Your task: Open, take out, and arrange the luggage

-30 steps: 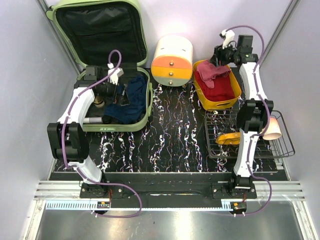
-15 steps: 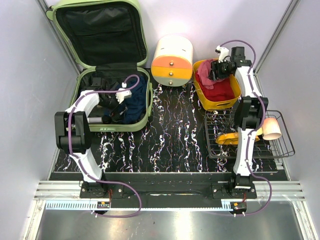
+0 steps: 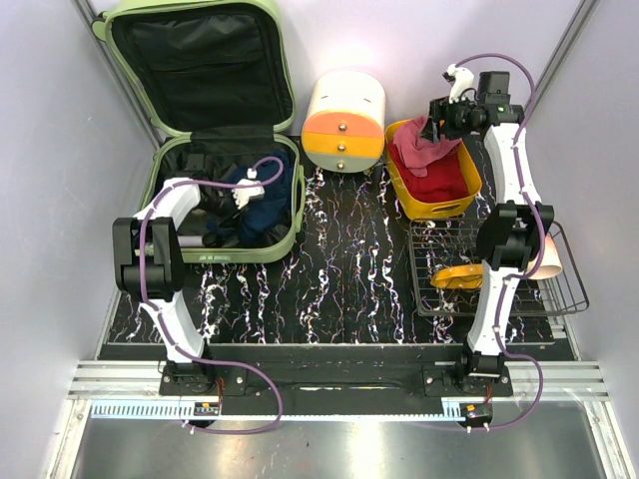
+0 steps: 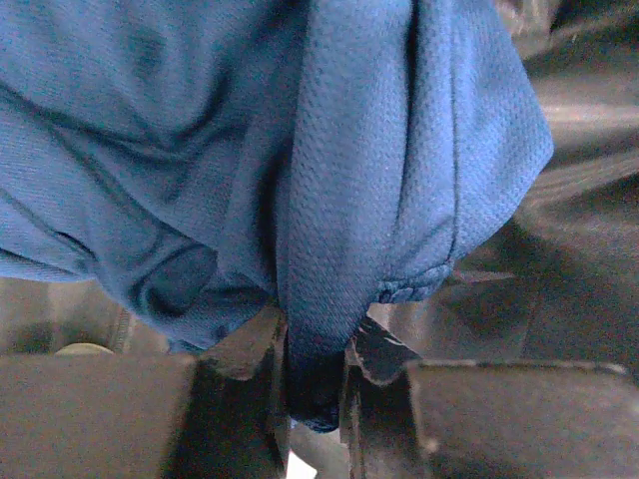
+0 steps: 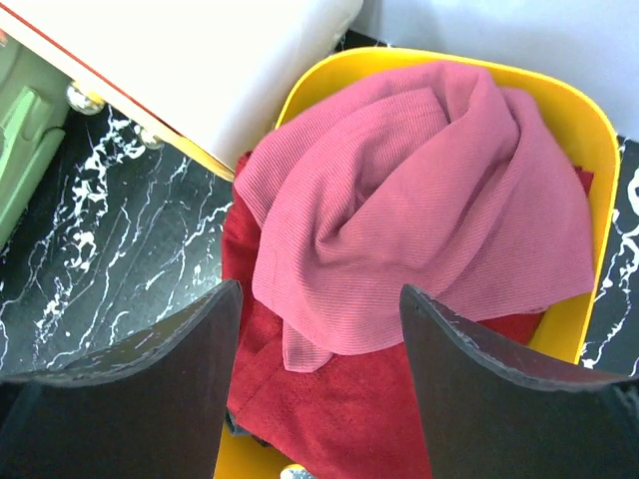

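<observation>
The pale green luggage (image 3: 230,255) lies open at the back left, its black-lined lid upright against the wall. A dark blue garment (image 3: 272,200) is bunched in its lower half among other dark items. My left gripper (image 3: 242,198) is down inside the case. In the left wrist view it (image 4: 315,349) is shut on a fold of that blue garment (image 4: 349,150). My right gripper (image 3: 436,118) hovers open over the yellow bin (image 3: 439,210). Nothing lies between its fingers (image 5: 160,379), and the pink cloth (image 5: 419,220) and red cloth (image 5: 329,409) lie below them.
A cream-and-orange cylindrical drawer box (image 3: 344,120) stands between the luggage and the bin. A wire basket (image 3: 479,299) at the right holds a yellow object (image 3: 454,276) and a pale cup (image 3: 544,257). A grey cylinder (image 3: 185,239) lies at the case's front edge.
The left gripper went from wide open to shut on the blue garment inside the case. The right gripper lifted back from the bin and spread wider.
</observation>
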Tool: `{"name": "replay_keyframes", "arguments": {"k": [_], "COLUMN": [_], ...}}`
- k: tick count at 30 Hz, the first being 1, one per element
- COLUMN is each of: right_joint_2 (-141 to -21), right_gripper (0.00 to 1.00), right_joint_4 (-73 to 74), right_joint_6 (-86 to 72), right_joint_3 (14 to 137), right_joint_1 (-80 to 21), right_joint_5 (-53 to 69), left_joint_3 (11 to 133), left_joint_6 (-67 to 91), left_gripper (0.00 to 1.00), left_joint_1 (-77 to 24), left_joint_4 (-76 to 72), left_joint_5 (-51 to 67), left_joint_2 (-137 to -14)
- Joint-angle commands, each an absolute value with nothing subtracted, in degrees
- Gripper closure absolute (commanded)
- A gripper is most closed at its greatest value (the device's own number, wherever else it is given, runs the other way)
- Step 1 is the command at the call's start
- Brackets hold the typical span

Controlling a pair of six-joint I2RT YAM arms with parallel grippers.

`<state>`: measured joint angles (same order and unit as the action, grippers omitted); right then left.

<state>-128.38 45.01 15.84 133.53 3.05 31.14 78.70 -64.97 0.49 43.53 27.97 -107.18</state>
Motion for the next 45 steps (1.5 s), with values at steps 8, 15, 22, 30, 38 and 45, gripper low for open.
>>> {"name": "replay_keyframes", "arguments": {"k": [8,15,22,30,38,45], "right_joint_2": [-124.98,-124.54,-123.66,-123.93,-122.61,-122.08], "right_gripper": [0.26,0.27,0.26,0.25,0.24,0.23], "right_joint_4": [43.51,43.24,42.63,42.45,42.01,41.49], "right_joint_6": [12.39,11.95,12.48,12.57,13.18,13.01], "right_joint_3": [138.69,138.34,136.85,136.32,133.43,131.92], "right_joint_1": [3.25,3.25,3.25,3.25,3.25,3.25], "right_joint_5": [33.92,34.8,34.89,35.33,35.07,35.16], "left_joint_3": [101.15,109.06,112.59,121.98,116.57,109.42], "left_joint_6": [-50.19,-42.3,-30.34,-14.0,-9.05,-8.95], "left_gripper": [1.0,1.0,1.0,1.0,1.0,0.57], "left_joint_1": [2.9,5.0,9.84,12.92,8.01,-1.75], "left_joint_4": [56.5,56.78,53.09,49.66,47.64,45.17], "left_joint_5": [35.42,28.84,22.24,12.31,14.93,27.67], "left_joint_2": [-109.86,-112.32,-112.06,-114.52,-114.78,-117.15]}}
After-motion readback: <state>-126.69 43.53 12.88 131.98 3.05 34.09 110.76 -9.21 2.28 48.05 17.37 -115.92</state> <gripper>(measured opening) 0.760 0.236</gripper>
